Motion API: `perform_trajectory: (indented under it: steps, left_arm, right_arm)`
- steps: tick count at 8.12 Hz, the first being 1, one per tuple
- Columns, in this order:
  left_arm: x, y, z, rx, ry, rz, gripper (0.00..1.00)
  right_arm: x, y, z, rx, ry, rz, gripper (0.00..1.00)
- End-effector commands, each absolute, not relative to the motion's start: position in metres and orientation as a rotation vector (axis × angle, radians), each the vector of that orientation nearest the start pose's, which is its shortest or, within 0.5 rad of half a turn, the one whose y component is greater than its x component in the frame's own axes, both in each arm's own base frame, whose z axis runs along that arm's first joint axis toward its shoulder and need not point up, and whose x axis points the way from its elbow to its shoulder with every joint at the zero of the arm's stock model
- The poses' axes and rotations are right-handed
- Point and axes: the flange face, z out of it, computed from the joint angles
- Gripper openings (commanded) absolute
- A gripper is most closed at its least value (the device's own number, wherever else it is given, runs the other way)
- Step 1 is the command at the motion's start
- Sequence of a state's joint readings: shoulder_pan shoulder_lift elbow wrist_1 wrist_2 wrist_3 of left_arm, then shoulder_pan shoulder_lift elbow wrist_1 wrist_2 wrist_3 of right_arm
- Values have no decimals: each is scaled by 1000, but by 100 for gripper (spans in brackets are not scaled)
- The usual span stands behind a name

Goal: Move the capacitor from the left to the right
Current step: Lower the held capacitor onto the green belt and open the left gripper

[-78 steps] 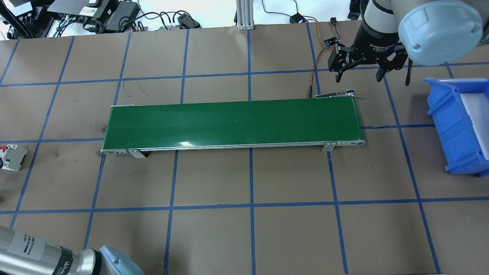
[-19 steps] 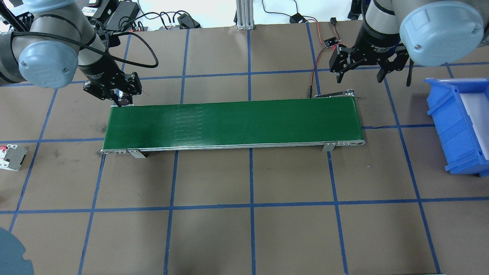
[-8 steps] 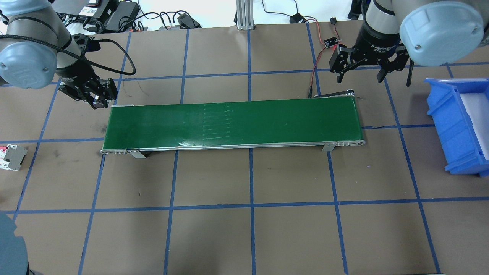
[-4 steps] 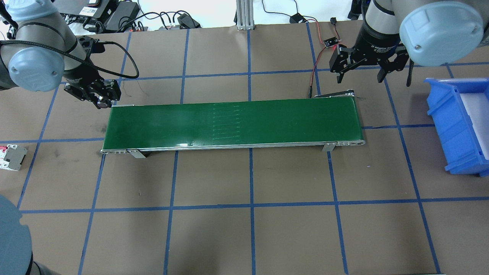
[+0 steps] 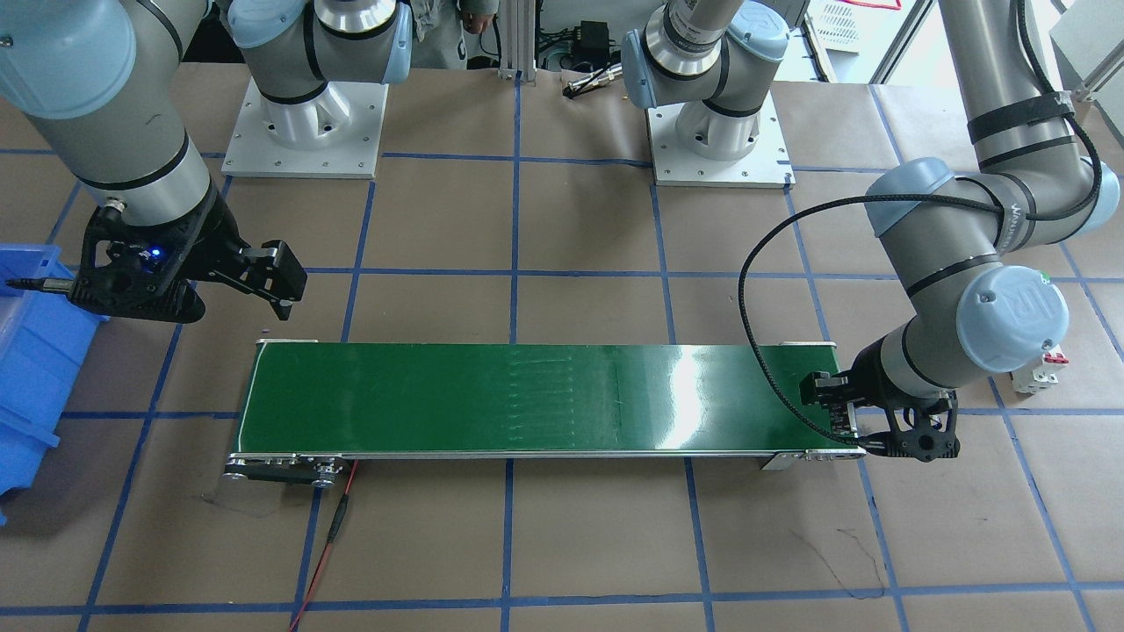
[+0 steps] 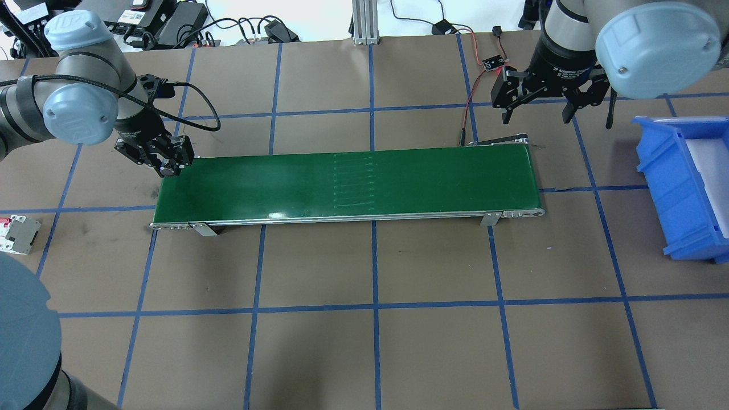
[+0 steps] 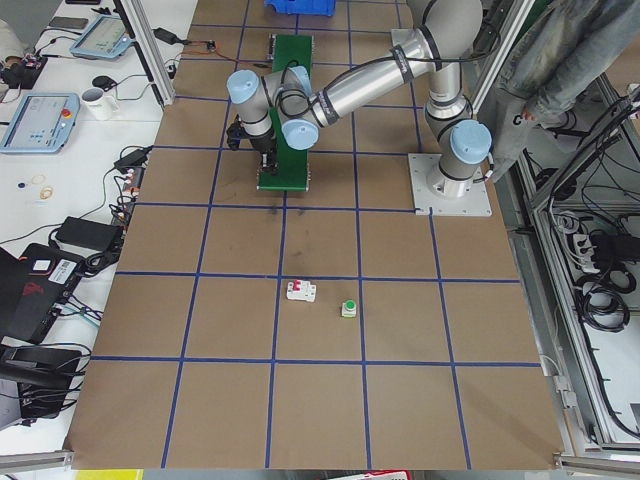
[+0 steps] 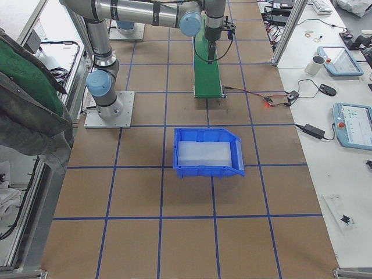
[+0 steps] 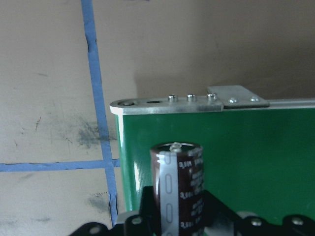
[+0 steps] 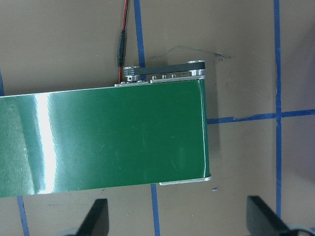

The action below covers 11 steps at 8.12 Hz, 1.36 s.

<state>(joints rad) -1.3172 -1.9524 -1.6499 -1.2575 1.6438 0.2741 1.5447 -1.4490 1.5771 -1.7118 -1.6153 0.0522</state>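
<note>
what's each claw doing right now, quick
Left claw: closed on the capacitor, over the end of the green belt.
Right claw: open, holding nothing.

I see a long green conveyor belt (image 6: 347,185) lying across the middle of the overhead frame, on a brown table (image 6: 376,353) gridded with blue tape. A blue bin (image 6: 669,182) sits at the right edge, well apart from the belt. A white breaker (image 6: 18,233) lies at the far left edge. In the left-end view a green-capped button (image 7: 349,309) sits just beside it. A red wire (image 6: 468,111) leaves the belt's upper right corner toward what looks like a small circuit board (image 6: 493,62).
</note>
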Motion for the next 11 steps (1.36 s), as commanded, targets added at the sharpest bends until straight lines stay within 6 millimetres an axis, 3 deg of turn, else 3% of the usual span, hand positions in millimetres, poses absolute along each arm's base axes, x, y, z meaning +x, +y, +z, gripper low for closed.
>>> perform_trajectory:
  steps: [1,5,7,11]
  left_arm:
    - [22,-600,285,50,3092,221,32]
    - [20,-593,260,51,3095,285,33]
    - [20,-593,260,53,3094,275,38]
    - [22,-594,257,59,3082,279,76]
  right_arm:
    - [115,-545,435,125,3183,-18,100]
    - [115,-545,435,125,3183,-18,100]
    - [115,-545,435,127,3183,-16,100]
    - [115,-545,435,125,3183,-18,100]
